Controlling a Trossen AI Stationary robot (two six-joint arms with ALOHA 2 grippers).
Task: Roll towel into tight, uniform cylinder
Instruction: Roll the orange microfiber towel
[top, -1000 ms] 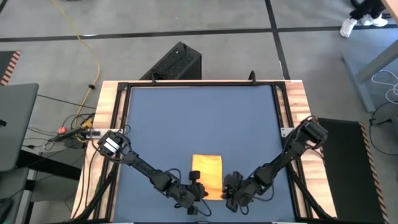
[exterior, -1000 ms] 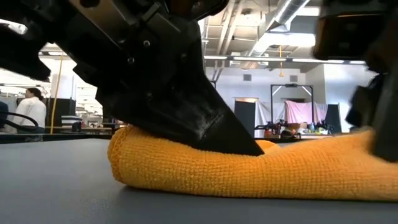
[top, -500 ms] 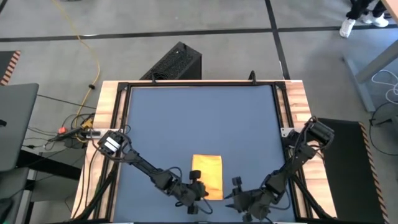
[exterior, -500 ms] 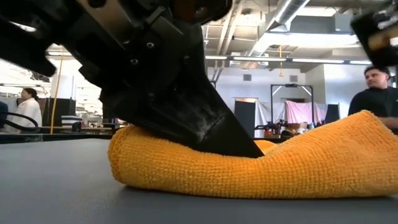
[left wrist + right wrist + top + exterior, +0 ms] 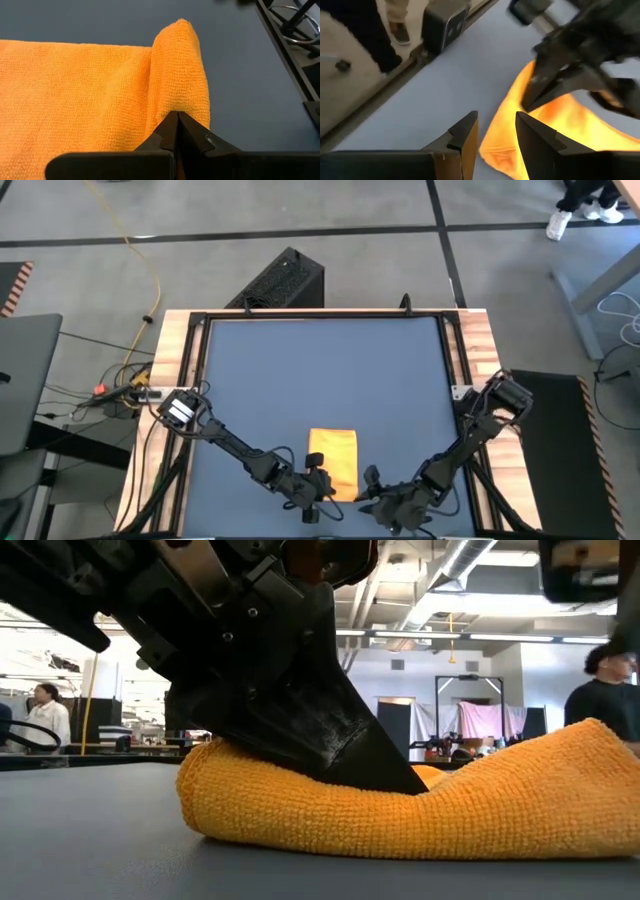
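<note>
You see the towel (image 5: 334, 462) folded flat near the table's (image 5: 320, 370) front edge, your left gripper (image 5: 318, 485) pressed together, tips digging into the towel's near left fold, your right gripper (image 5: 368, 492) part open, empty, just off the towel's near right corner

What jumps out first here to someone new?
The bright yellow towel, a folded strip on the dark table near its front edge. The left gripper is shut, its tips pressed onto the towel's rolled end. The right gripper hangs open just off the towel's other side, not touching it.
</note>
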